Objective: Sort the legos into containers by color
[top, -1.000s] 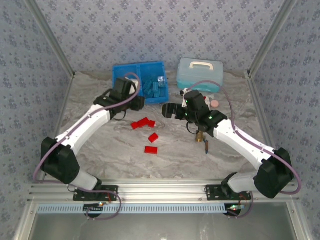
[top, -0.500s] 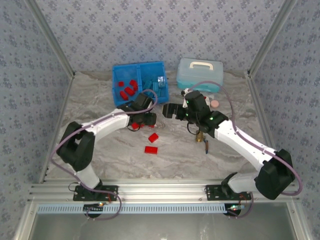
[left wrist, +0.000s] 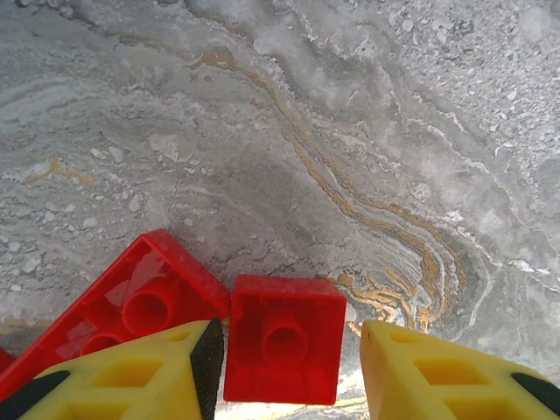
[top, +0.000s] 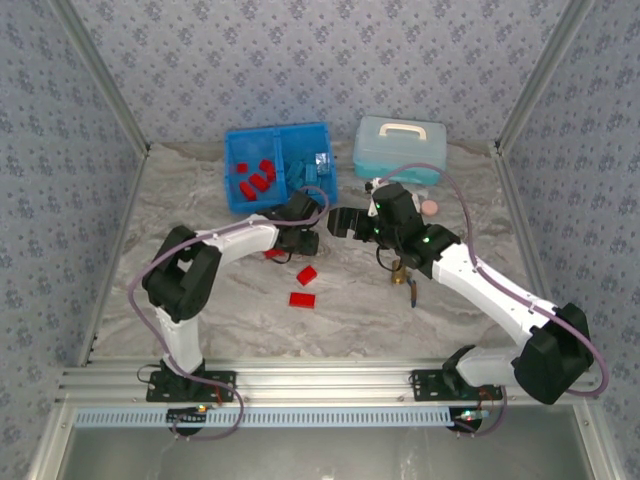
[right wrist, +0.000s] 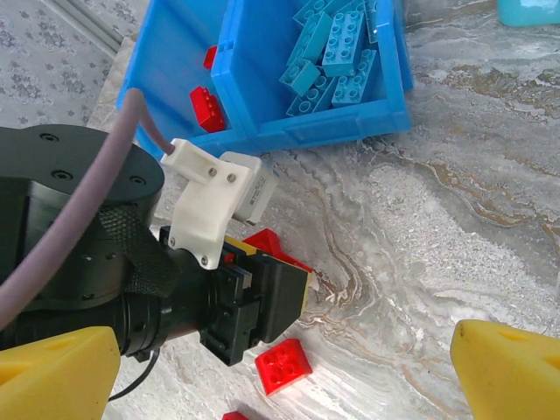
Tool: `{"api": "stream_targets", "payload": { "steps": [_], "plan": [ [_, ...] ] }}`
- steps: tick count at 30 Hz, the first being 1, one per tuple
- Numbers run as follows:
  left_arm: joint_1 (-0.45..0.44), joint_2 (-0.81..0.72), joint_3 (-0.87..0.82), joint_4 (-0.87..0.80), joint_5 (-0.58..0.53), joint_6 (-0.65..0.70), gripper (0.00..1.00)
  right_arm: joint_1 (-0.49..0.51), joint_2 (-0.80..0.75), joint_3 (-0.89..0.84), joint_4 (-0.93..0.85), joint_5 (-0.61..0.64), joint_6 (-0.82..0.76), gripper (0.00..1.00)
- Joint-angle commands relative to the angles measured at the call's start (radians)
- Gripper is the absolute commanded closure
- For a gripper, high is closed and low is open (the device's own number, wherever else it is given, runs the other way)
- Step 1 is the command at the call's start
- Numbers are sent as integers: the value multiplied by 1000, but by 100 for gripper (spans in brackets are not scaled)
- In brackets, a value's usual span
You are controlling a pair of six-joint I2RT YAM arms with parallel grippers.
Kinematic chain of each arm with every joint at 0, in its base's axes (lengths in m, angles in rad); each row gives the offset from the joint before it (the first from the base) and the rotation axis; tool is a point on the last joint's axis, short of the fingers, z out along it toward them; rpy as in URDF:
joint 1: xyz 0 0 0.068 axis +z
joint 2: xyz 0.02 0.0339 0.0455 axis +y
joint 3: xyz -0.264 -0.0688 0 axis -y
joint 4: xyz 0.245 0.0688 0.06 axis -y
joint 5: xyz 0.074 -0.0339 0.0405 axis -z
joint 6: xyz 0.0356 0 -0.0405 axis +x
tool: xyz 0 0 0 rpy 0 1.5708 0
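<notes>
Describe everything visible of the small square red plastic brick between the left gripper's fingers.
The small square red plastic brick is glossy, with a round ring centred on its upward face. It lies flat on the grey marbled tabletop, between the left gripper's yellow fingers. One edge sits against or very near one finger's black pad; a clear gap separates it from the other, so it is not clamped. A longer red brick's corner nearly meets its corner.
</notes>
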Motion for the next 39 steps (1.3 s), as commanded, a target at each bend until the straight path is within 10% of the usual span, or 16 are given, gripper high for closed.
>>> {"api": "stream_targets", "payload": {
  "steps": [1, 27, 39],
  "plan": [
    [-13, 34, 29, -8, -38, 1, 53, -4, -23, -12, -19, 17, 10, 0],
    [-23, -122, 113, -76, -133, 69, 65, -6, -25, -12, -19, 14, 14, 0],
    [231, -80, 387, -83, -132, 176, 65, -6, -26, -15, -13, 12, 15, 0]
  ]
}}
